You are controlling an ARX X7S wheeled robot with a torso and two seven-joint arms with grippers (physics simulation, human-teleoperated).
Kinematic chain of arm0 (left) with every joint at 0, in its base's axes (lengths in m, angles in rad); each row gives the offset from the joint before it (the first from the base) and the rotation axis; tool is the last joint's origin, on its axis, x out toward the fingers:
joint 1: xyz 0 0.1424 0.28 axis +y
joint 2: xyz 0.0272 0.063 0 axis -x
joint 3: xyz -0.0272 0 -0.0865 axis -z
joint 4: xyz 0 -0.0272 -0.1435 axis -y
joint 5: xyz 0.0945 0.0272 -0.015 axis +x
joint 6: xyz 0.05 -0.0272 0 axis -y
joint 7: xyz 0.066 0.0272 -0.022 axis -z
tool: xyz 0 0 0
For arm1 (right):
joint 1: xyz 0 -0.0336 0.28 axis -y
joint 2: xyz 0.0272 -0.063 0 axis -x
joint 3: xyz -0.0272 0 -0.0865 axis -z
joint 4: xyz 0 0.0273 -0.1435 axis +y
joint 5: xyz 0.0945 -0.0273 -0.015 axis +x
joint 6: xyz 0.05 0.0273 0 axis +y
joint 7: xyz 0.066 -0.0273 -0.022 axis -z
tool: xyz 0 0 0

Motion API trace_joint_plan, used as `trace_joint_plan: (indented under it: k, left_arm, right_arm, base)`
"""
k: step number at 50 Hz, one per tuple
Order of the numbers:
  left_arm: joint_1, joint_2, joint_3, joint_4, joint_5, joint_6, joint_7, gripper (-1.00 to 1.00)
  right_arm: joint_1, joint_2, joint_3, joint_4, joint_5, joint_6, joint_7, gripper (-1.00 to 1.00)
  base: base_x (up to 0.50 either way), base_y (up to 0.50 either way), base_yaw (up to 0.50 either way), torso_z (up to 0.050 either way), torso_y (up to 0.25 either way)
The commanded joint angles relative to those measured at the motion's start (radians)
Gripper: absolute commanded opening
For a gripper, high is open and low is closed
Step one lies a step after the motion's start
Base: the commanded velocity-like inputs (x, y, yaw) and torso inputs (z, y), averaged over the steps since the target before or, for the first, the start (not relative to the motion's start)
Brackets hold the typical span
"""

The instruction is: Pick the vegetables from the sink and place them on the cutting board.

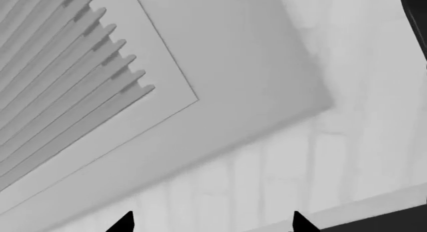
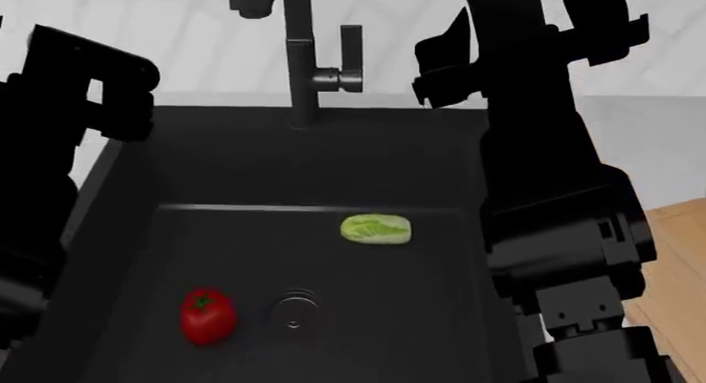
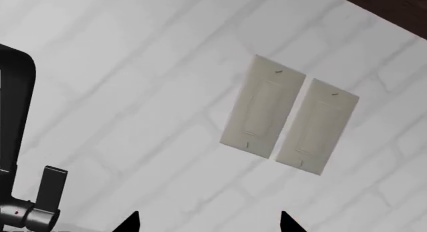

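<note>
Vegetables are lying loose while both pincers are hanging released above: left gripper (image 1: 212,223) facing a slatted vent (image 1: 60,66), right gripper (image 3: 208,223) facing wall switches (image 3: 288,119). Glossy red tomato (image 2: 207,315) and pale-green cabbage (image 2: 376,229) are sitting apart in the black sink (image 2: 221,151), drain (image 2: 294,309) between them. Cutting board (image 2: 675,259) is showing right.

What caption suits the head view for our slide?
Tomato and napa cabbage lie apart in the black sink, both arms raised.
</note>
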Motion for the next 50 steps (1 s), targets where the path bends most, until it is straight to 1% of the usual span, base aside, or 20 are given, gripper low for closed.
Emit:
trace_joint_plan:
  k: [1,5,7,9,19,22,26,27,29,30,32,34,36,37,38,39,43,47,48,50]
  left_arm:
    - [0.003,0.005,-0.017,0.021,0.022,-0.022,0.039,1.0]
    - [0.004,0.004,-0.023,0.032,0.02,-0.025,0.027,1.0]
    - [0.007,0.007,-0.056,0.035,0.003,-0.025,-0.002,1.0]
    - [0.019,0.0,-0.068,0.043,-0.01,-0.001,-0.005,1.0]
    - [0.036,-0.017,-0.078,0.066,-0.044,-0.005,0.041,1.0]
    - [0.054,-0.028,-0.074,0.107,-0.049,-0.017,0.064,1.0]
    - [0.07,-0.056,-0.035,0.144,-0.038,-0.029,0.124,1.0]
    - [0.076,-0.067,-0.019,0.168,-0.04,-0.042,0.161,1.0]
    - [0.088,-0.109,0.023,0.231,-0.062,-0.041,0.292,1.0]
    - [0.089,-0.136,0.037,0.266,-0.061,-0.048,0.334,1.0]
    - [0.096,-0.176,0.033,0.37,-0.071,-0.111,0.387,1.0]
    - [0.119,-0.208,0.041,0.453,-0.077,-0.133,0.431,1.0]
    - [0.145,-0.261,0.044,0.566,-0.142,-0.156,0.559,1.0]
    - [0.156,-0.301,0.051,0.629,-0.172,-0.139,0.629,1.0]
    - [0.149,-0.33,0.049,0.7,-0.21,-0.182,0.697,1.0]
    - [0.141,-0.354,0.061,0.718,-0.216,-0.18,0.737,1.0]
    - [0.096,-0.398,0.064,0.757,-0.234,-0.205,0.806,1.0]
    - [0.099,-0.456,0.078,0.825,-0.264,-0.222,0.89,1.0]
    - [0.103,-0.467,0.064,0.849,-0.287,-0.228,0.91,1.0]
    - [0.098,-0.483,0.063,0.873,-0.298,-0.243,0.93,1.0]
  right_arm:
    - [-0.017,-0.006,0.008,-0.053,-0.034,0.034,-0.033,1.0]
    - [-0.02,-0.004,0.006,-0.058,-0.032,0.032,-0.034,1.0]
    - [-0.021,-0.004,0.008,-0.067,-0.027,0.043,-0.036,1.0]
    - [-0.021,-0.005,0.01,-0.069,-0.019,0.052,-0.044,1.0]
    - [-0.028,-0.001,0.027,-0.063,0.009,0.074,-0.057,1.0]
    - [-0.026,0.001,0.04,-0.073,0.027,0.117,-0.065,1.0]
    - [-0.013,0.031,0.012,-0.144,0.048,0.212,-0.145,1.0]
    - [-0.006,0.046,-0.01,-0.182,0.056,0.266,-0.187,1.0]
    - [0.002,0.088,-0.069,-0.254,0.061,0.351,-0.276,1.0]
    - [0.008,0.113,-0.079,-0.311,0.076,0.391,-0.316,1.0]
    - [0.022,0.149,-0.073,-0.408,0.11,0.46,-0.367,1.0]
    - [0.024,0.172,-0.091,-0.467,0.134,0.521,-0.413,1.0]
    - [0.047,0.217,-0.135,-0.529,0.171,0.6,-0.509,1.0]
    - [0.075,0.238,-0.143,-0.556,0.196,0.633,-0.559,1.0]
    - [0.115,0.248,-0.142,-0.569,0.217,0.68,-0.593,1.0]
    - [0.144,0.251,-0.141,-0.572,0.227,0.709,-0.609,1.0]
    - [0.191,0.275,-0.173,-0.597,0.249,0.747,-0.673,1.0]
    - [0.21,0.301,-0.242,-0.645,0.273,0.816,-0.736,1.0]
    - [0.222,0.309,-0.264,-0.661,0.277,0.831,-0.756,1.0]
    - [0.24,0.31,-0.267,-0.661,0.283,0.855,-0.763,1.0]
  base:
    - [0.5,0.0,0.0,0.0,0.0]
    - [0.5,0.0,0.0,0.0,0.0]
    - [0.5,0.0,0.0,0.0,0.0]
    - [0.5,0.0,0.0,0.0,0.0]
    - [0.5,0.0,0.0,0.0,0.002]
    - [0.04,0.0,0.0,0.0,0.0]
    - [0.0,0.0,0.0,0.0,-0.188]
    - [0.0,0.0,0.0,0.0,-0.25]
    - [0.0,0.0,0.0,0.0,-0.25]
    - [0.0,0.0,0.0,0.0,-0.25]
    - [0.0,0.0,0.0,0.0,-0.106]
    - [0.0,0.0,0.0,0.0,-0.133]
    - [0.0,0.0,0.0,0.0,-0.025]
    - [0.0,0.0,0.0,0.0,0.0]
    - [0.0,0.0,0.0,0.0,0.0]
    - [0.0,0.0,0.0,0.0,0.0]
    - [0.0,0.0,0.0,0.0,0.0]
    - [0.0,0.0,0.0,0.0,0.0]
    - [0.0,0.0,0.0,0.0,0.0]
    - [0.0,0.0,0.0,0.0,0.0]
